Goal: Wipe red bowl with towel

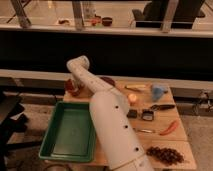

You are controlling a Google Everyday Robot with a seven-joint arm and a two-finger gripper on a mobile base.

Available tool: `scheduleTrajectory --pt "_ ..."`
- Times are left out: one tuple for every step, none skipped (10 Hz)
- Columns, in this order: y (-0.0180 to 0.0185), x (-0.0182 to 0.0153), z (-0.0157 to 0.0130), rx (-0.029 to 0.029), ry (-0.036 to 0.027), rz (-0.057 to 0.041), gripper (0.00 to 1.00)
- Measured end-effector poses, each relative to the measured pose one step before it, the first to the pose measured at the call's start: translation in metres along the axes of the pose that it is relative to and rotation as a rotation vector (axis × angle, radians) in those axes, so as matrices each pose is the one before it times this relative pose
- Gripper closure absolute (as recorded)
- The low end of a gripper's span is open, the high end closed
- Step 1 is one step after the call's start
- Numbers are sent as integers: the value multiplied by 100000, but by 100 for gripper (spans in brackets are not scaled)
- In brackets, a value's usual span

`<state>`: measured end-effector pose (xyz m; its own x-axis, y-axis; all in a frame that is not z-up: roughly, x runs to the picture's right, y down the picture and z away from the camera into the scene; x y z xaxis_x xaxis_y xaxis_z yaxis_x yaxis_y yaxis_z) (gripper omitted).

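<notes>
— What's the setting?
— A dim room with a glass partition at the back. In front is a wooden table point(176, 116). The white arm point(112, 125) reaches across it and bends down at the far left corner.
— And the gripper?
— The gripper point(75, 85) is right at the red bowl point(70, 89), its fingers drawn together. Whether the towel is pinched there is hidden.
— What lies around it?
— A green tray point(70, 131) sits just nearer than it. A maroon bowl point(108, 81) is close on its right. An orange fruit point(132, 98) and a light blue object point(159, 91) lie further right.
</notes>
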<state>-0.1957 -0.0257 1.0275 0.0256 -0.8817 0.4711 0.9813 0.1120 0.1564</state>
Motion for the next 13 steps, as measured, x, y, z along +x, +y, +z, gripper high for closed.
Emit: scheduleTrajectory --pt "-621 329 234 684 396 -1008 99" --pt "-511 325 227 619 285 -865 99" --pt "-701 271 215 922 145 -1093 99" --pt "-605 97 128 701 -67 -838 99" --pt "-730 -7 37 754 -180 -806 99" --pt "-635 -67 -38 680 -226 -650 99" --pt "-451 -63 -307 632 -183 -387 99" --pt "-125 -115 -199 279 -228 -114 99" --pt "-123 -235 -275 199 -302 191 99" --pt "-211 -207 -299 205 -102 101 99" --pt "-304 -320 -339 305 -317 207 99" --pt "-162 -256 -179 211 -373 199 99" --pt "-75 -386 -270 253 -640 472 99"
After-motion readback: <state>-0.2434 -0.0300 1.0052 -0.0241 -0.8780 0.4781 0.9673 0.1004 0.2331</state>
